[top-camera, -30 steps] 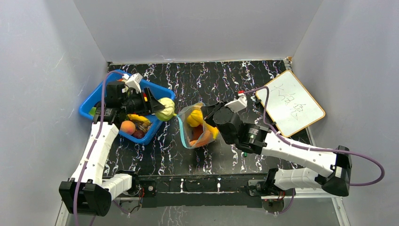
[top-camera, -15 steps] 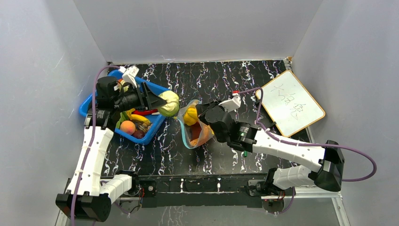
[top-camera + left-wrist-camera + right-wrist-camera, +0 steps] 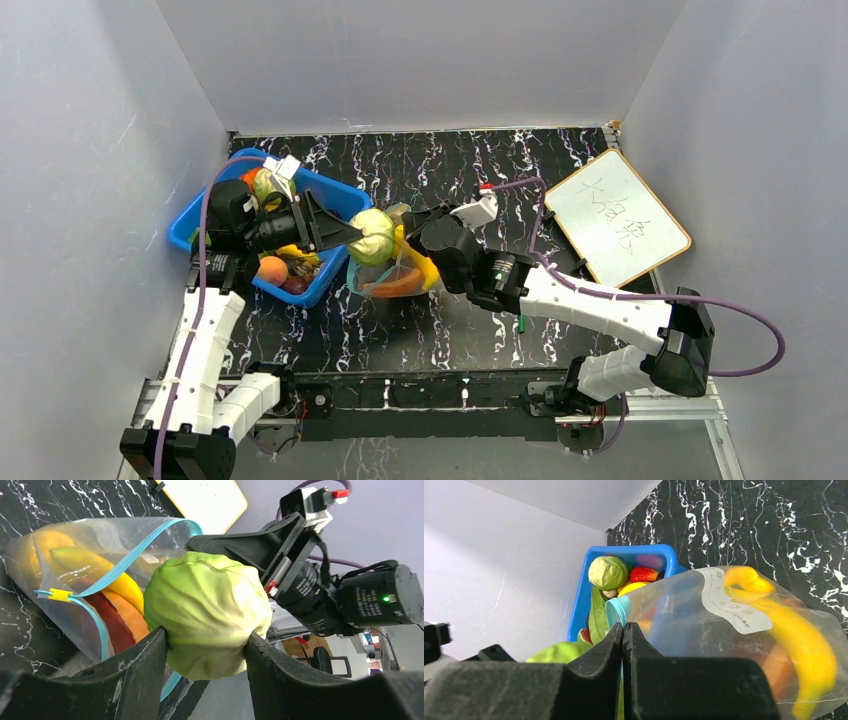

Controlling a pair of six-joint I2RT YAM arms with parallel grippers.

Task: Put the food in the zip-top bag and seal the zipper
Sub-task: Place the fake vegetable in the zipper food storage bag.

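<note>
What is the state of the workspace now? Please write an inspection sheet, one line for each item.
Surface: black tabletop with white veins.
Job's things: zip-top bag open, zipper unsealed; banana and orange pieces inside; toy cabbage at its mouth.
Clutter: blue bin with more toy food; whiteboard at the right.
Grippers: left gripper holds the toy cabbage; right gripper shut on the bag's mouth edge.
Cables: purple cable along each arm.
Surroundings: grey walls on three sides.
</note>
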